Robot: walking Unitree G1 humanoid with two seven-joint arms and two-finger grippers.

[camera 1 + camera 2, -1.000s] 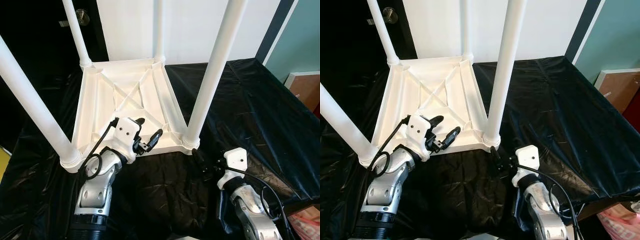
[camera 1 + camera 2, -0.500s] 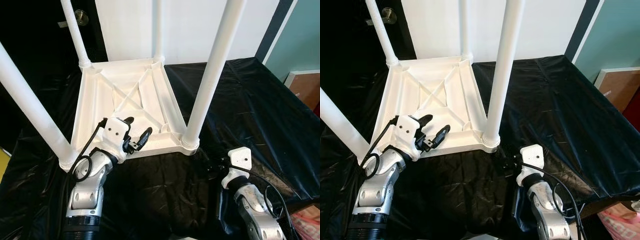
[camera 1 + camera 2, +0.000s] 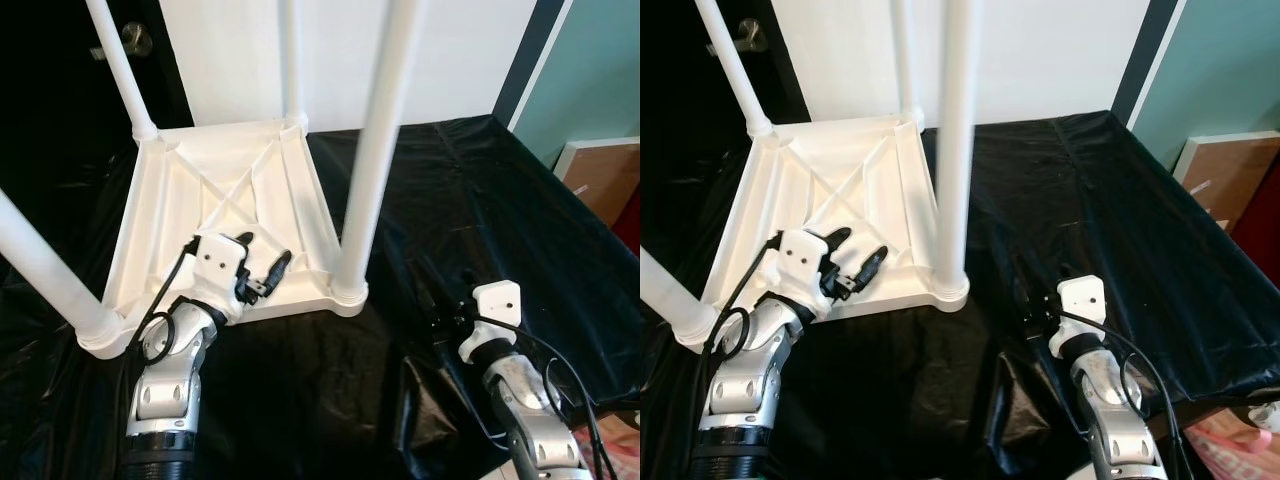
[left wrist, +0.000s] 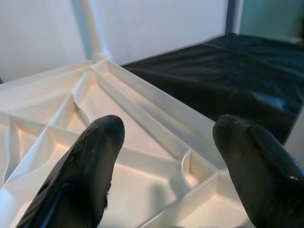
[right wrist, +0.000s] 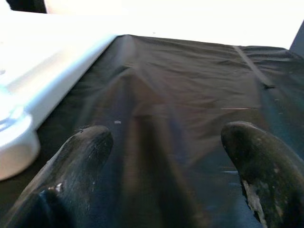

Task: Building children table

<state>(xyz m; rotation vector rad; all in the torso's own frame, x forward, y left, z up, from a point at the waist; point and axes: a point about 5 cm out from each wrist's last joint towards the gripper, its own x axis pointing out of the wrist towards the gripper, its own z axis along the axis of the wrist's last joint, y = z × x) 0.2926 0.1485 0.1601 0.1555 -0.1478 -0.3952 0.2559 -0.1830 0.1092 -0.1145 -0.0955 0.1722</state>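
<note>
Tabletop [image 3: 215, 215] inverted on black sheet [image 3: 480, 215], legs [image 3: 375, 150] up for assembly. Left gripper [image 3: 262, 268] spread, empty, over ribs. Right gripper [image 3: 440, 310] spread, empty, beside.

Head stereo pair looking down, wrist cameras close along each tool, all sharing the upturned table [image 3: 225, 215]

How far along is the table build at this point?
Four legs already stand in the corners of the upside-down white tabletop. The left gripper hovers open over its ribbed underside; the right gripper is open above the black sheet. Flipping it upright remains.
</note>
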